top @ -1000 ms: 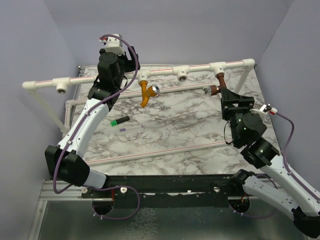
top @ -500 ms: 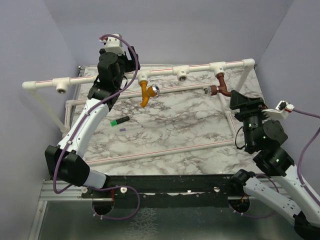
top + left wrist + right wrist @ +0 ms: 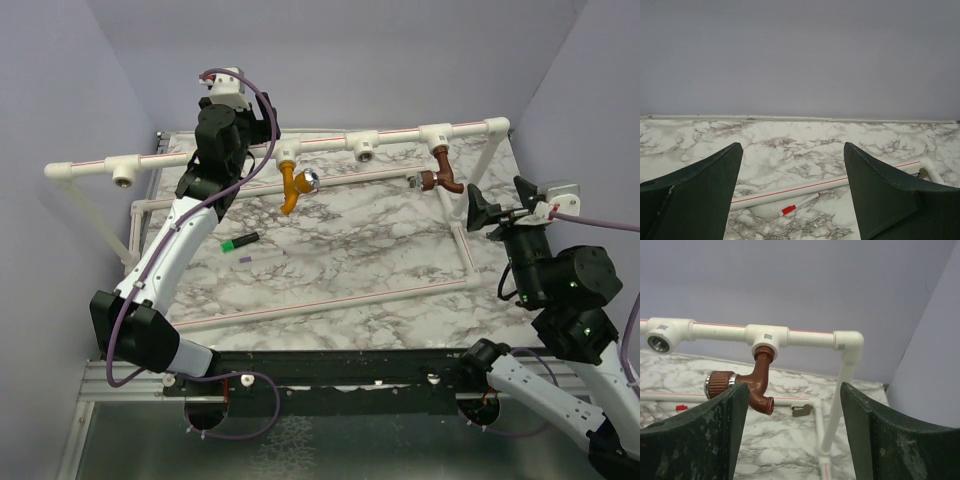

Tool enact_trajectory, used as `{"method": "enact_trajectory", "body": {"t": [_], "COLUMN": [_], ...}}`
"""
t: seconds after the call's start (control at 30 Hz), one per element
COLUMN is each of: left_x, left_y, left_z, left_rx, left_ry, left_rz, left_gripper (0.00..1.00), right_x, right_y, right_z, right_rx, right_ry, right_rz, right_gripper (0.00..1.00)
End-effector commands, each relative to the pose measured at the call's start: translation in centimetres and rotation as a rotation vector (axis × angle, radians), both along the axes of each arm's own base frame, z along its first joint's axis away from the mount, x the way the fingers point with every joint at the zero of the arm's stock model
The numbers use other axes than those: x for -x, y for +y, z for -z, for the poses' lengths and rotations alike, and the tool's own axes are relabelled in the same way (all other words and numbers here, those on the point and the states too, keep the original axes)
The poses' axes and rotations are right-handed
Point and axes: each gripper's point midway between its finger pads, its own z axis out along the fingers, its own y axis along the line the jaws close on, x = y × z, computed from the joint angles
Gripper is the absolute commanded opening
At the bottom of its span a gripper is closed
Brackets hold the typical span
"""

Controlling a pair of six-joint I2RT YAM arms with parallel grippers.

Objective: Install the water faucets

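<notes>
Your right gripper [image 3: 500, 205] has pulled away from the dark reddish-brown faucet [image 3: 441, 176]. A second ago its fingers were up against the faucet's spout. Now they stand off to the right and nearer the arm bases, clear of it, and spread wider with nothing between them. The faucet stays where it was, hanging from the rightmost T-fitting [image 3: 437, 134] of the white pipe rail [image 3: 330, 140], its spout curving down. In your right wrist view it shows beyond the left finger [image 3: 715, 430], untouched.

The orange-yellow faucet [image 3: 291, 188] has not moved either. It hangs from a fitting near the middle of the rail, silver knob to its right. The green marker [image 3: 240, 241] lies unchanged on the marble surface [image 3: 350, 250].

Your right arm now rears up over the right edge, its wrist tipped back toward the rail. Your left arm holds its earlier reach, stretched up behind the rail, and the left gripper [image 3: 792, 150] has its fingers released and empty, facing the back wall.
</notes>
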Motion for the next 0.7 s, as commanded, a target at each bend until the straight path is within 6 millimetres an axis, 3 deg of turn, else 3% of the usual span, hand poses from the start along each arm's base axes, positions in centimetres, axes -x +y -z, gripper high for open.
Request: {"method": "enact_trajectory", "body": {"t": [0.0, 0.17, 0.37, 0.67], "left_x": [2.2, 2.2, 2.2, 2.2], "left_y": [-2.8, -2.8, -2.9, -3.0], "left_z": [14.4, 14.6, 14.5, 14.6], "left_rx": [-0.113, -0.111, -0.105, -0.105], "left_ry": [0.42, 0.424, 0.422, 0.424], "left_rz": [0.139, 0.14, 0.143, 0.143], "left_gripper": [0.83, 0.83, 0.83, 0.83], "right_x": [1.1, 1.1, -1.3, -4.0], "right_y": [2.9, 4.4, 3.3, 4.4], "right_z": [0.6, 3.7, 5.6, 4.0], "right_rx": [0.505, 0.854, 1.231, 1.424], "right_ry": [-0.021, 0.027, -0.025, -0.178], "right_rz": [-0.19, -0.311, -0.174, -0.015], "right_gripper": [0.78, 0.79, 0.81, 0.82]}}
